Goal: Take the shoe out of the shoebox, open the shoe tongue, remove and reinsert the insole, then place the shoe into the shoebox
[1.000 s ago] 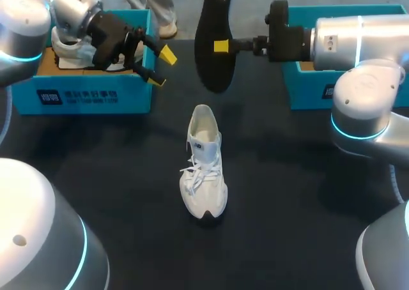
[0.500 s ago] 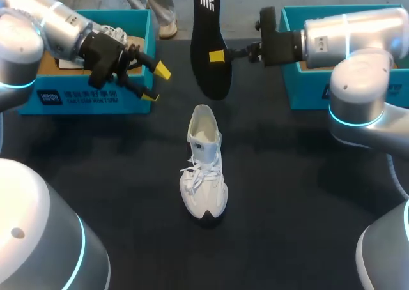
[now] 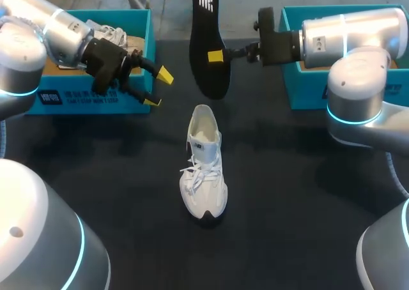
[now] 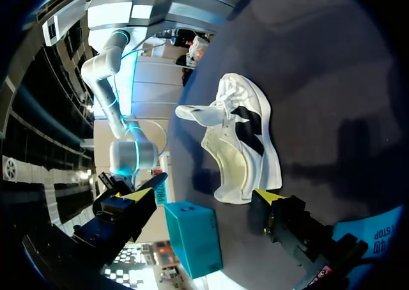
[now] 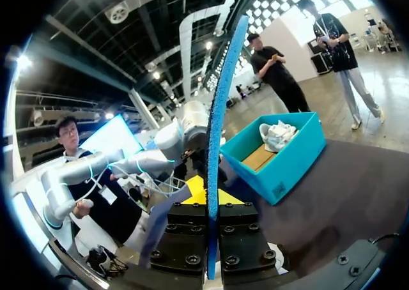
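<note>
A white lace-up shoe (image 3: 203, 165) stands on its sole at the centre of the frame on the dark matte table (image 3: 287, 194), its laces loose, its tongue lifted and its mouth gaping. In the upper middle, the right gripper (image 3: 217, 55) pinches a flat black insole (image 3: 204, 41) between its yellow tips and holds it upright in the air. The right wrist view shows the insole's thin blue foam rim sandwiched between the fingers. At upper left, the left gripper (image 3: 158, 89) hangs spread wide with nothing in it, just in front of a teal cardboard shoebox (image 3: 89, 98) that contains another white shoe (image 3: 112, 33). A second teal box (image 3: 307, 92) sits at upper right.
</note>
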`<state>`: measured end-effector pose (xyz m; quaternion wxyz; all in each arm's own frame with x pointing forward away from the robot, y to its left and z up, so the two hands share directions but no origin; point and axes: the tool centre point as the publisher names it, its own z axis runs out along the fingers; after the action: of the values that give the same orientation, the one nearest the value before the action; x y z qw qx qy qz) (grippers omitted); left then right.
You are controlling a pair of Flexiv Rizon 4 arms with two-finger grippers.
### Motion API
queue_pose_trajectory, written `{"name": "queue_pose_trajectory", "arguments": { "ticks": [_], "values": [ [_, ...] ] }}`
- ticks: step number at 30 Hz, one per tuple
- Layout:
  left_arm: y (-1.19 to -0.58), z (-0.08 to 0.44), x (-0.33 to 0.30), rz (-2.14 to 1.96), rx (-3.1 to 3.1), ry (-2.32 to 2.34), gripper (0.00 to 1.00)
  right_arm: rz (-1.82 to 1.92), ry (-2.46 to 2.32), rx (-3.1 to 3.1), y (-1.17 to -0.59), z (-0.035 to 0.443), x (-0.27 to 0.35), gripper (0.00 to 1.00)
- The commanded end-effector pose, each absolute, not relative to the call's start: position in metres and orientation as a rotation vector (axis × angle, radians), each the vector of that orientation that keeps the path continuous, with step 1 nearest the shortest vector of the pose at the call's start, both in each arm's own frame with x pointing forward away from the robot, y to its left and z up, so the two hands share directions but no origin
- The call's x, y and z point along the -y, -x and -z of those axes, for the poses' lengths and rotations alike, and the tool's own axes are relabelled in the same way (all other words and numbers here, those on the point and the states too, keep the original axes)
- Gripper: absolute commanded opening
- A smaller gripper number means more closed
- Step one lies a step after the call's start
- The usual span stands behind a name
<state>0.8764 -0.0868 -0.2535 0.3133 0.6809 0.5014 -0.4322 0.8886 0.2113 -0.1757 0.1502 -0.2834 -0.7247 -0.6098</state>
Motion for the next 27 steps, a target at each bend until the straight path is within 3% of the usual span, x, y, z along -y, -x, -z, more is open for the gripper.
{"name": "queue_pose_trajectory", "arguments": {
  "ticks": [1, 27],
  "values": [
    [-0.878, 0.254, 0.088, 1.157, -1.325, -1.806, 1.00, 1.754, 0.807, 2.095, -0.890, 0.179, -0.211, 0.00],
    [-0.873, 0.272, 0.077, 1.194, -1.400, -1.735, 1.00, 1.820, 0.638, 2.030, -0.890, 0.244, -0.236, 0.00]
  ]
}}
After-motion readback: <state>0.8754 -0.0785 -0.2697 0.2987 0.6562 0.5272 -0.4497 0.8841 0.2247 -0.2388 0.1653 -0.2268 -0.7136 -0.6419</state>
